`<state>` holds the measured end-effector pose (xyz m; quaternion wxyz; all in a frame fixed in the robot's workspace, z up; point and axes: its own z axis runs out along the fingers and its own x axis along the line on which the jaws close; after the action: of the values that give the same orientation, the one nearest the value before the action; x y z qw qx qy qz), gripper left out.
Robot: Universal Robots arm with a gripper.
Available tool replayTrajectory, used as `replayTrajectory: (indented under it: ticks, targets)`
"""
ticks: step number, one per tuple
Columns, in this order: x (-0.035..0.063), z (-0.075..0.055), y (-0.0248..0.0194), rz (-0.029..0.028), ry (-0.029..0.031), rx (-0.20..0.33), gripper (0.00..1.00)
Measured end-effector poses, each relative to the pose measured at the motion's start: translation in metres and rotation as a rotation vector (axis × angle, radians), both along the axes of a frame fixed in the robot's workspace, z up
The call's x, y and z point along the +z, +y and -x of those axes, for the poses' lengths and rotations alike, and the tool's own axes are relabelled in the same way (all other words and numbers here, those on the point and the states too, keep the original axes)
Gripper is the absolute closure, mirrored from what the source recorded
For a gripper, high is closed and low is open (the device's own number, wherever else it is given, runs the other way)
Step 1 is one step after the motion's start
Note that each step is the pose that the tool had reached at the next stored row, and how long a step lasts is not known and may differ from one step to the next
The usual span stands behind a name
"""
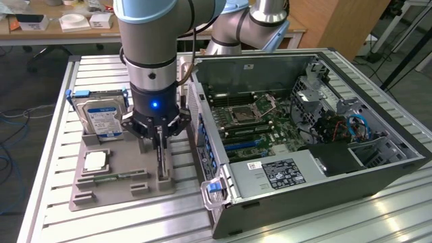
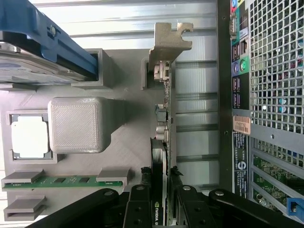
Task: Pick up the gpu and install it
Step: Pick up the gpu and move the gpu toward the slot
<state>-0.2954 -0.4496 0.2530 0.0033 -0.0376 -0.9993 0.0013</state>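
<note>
The gpu (image 1: 161, 158) stands on edge in a slot of the grey holder tray (image 1: 101, 197), just to the exterior view's left of the open computer case (image 1: 378, 167). My gripper (image 1: 159, 144) reaches straight down over it. In the wrist view the gpu (image 2: 164, 118) runs as a thin board with a silver bracket (image 2: 168, 40) at its far end. My gripper (image 2: 160, 202) has one black finger pressed against each side of the card, shut on it. The card still sits in the tray.
The tray also holds a hard drive (image 1: 101, 119) in a blue frame, a processor chip (image 1: 96, 161) and a green memory stick (image 1: 111, 177). The case lies on its side with the motherboard (image 1: 256, 121) exposed. Its perforated rear panel (image 2: 270, 95) is close beside the card.
</note>
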Motion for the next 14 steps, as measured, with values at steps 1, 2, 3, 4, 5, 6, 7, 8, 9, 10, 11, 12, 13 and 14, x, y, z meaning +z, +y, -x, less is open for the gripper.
replayTrajectory:
  ticks: [1, 2, 3, 4, 5, 6, 7, 8, 9, 10, 11, 12, 13, 14]
  targets:
    - [0.0, 0.0, 0.0, -0.0001, 0.0, 0.0, 0.74]
    - [0.0002, 0.0, 0.0, 0.0, 0.0003, 0.0, 0.74]
    - [0.0003, 0.0001, 0.0, 0.0, 0.0003, 0.0, 0.74]
    - [0.0003, 0.0, 0.0, 0.0, 0.0003, 0.0, 0.74]
    - [0.0004, 0.0, 0.0, 0.0001, 0.0003, 0.0, 0.74]
    - [0.001, 0.0001, -0.0001, 0.0003, 0.0006, 0.0, 0.74]
    - [0.0016, 0.0001, -0.0001, 0.0004, 0.0006, 0.0, 0.74]
    - [0.0022, 0.0001, -0.0001, 0.0001, 0.0004, 0.0, 0.74]
    - [0.0029, 0.0001, 0.0, 0.0001, 0.0003, 0.0, 0.74]
    - [0.0037, 0.0001, -0.0001, 0.0002, 0.0004, 0.0, 0.74]
    - [0.0045, 0.0, 0.0, 0.0001, 0.0003, 0.0, 0.74]
    - [0.0052, 0.0, -0.0001, 0.0001, 0.0003, 0.0, 0.74]
    - [0.0059, 0.0, 0.0, 0.0001, 0.0003, 0.0, 0.74]
    - [0.0067, 0.0001, 0.0, 0.0001, 0.0003, 0.0, 0.74]
